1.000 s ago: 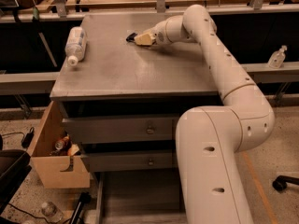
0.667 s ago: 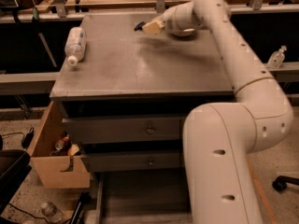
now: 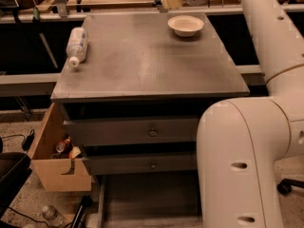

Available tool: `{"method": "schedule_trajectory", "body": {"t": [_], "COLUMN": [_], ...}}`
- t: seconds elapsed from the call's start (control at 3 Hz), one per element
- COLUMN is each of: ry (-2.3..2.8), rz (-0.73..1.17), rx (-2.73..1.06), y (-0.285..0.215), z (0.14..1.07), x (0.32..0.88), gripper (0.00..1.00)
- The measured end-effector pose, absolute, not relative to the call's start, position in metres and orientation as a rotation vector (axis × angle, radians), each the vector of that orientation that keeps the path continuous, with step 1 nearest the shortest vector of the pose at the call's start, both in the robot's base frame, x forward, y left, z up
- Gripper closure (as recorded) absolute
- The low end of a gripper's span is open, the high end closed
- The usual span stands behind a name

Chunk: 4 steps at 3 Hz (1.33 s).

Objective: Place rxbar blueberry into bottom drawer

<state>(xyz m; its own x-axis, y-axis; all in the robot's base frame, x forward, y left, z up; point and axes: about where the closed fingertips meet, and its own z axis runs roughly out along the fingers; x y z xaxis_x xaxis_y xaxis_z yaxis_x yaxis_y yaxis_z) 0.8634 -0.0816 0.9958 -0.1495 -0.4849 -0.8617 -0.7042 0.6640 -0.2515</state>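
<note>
My gripper (image 3: 164,2) is raised above the far edge of the grey cabinet top (image 3: 142,65), just left of and beyond a white bowl (image 3: 185,25). It is shut on a small dark bar at its tips, the rxbar blueberry (image 3: 157,0), which is mostly hidden by the fingers. The bottom drawer (image 3: 152,198) is pulled open at the foot of the cabinet, showing a flat grey floor. My white arm fills the right side of the view.
A clear plastic bottle (image 3: 77,45) lies on the left of the cabinet top. Two upper drawers with round knobs (image 3: 152,132) are shut. A tan wooden crate (image 3: 53,156) with clutter stands against the cabinet's left side. Benches run behind.
The gripper has lifted off the cabinet top and moved up and toward the far edge with the dark bar in it. The white bowl, hidden behind it before, now shows.
</note>
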Motion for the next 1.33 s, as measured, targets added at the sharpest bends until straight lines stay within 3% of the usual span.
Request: {"method": "schedule_trajectory", "body": {"t": [0.67, 1.33], "ry": [1.789, 1.656], "rz": [0.181, 0.125], "rx": [-0.878, -0.713], "y": [-0.144, -0.192], "z": [1.048, 1.134], "x": [0.815, 0.701], "gripper": [1.00, 1.00]}}
